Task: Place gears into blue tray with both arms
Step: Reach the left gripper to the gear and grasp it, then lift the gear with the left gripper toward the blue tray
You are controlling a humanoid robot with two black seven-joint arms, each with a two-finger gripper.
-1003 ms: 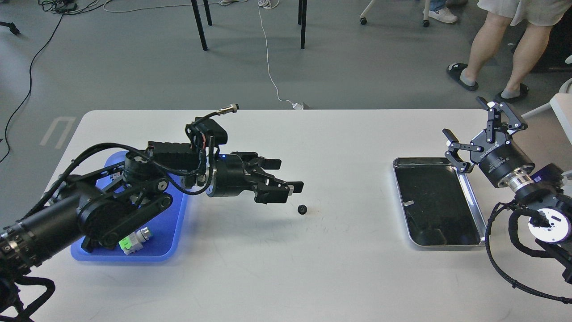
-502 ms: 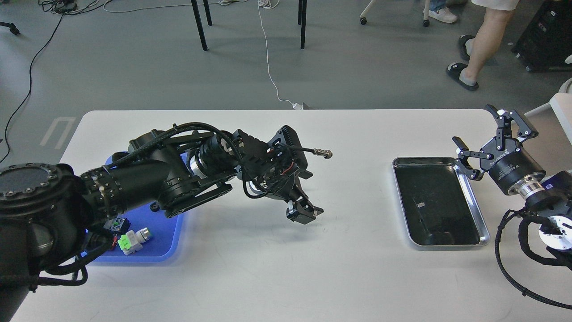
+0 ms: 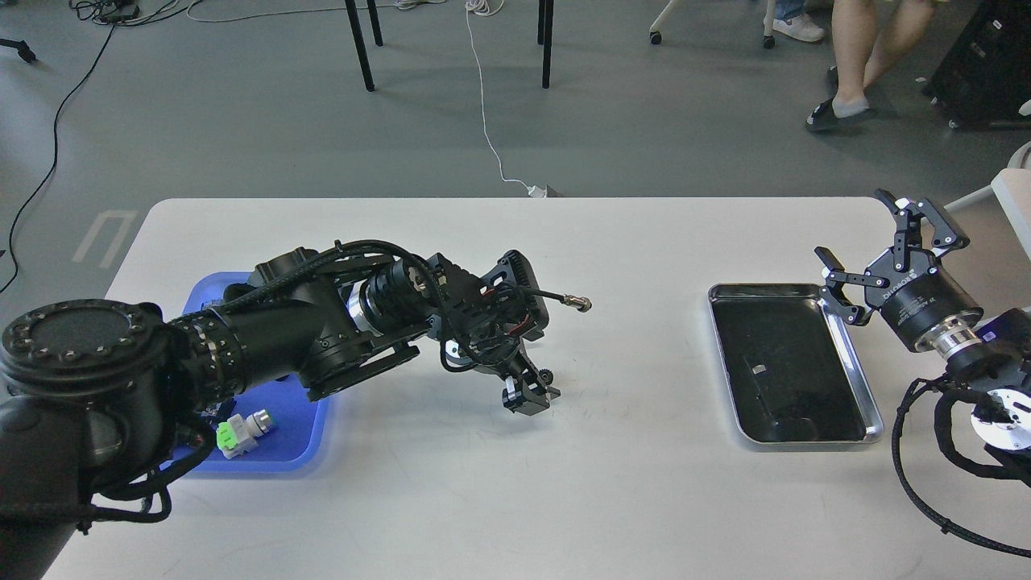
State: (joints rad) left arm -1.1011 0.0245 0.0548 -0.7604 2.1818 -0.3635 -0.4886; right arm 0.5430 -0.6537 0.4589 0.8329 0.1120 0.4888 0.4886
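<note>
One tiny black gear shows at mid-table, right against the upper right side of my left gripper. That gripper points down at the table with its fingers still wide apart. Whether the gear sits between them or just behind them is not clear. The blue tray lies at the left, mostly hidden under my left arm. My right gripper hovers at the far right beyond the steel tray, its fingers spread wide with nothing between them.
A shiny steel tray with a black floor lies at the right. A green-and-white connector block rests in the blue tray. A cable plug sticks out from my left wrist. A person's legs are on the floor beyond the table.
My left arm swung over, turned its gripper downward and lowered it beside the gear, the fingers now narrower. My right gripper drifted slightly right, then held still. The person shifted their feet.
</note>
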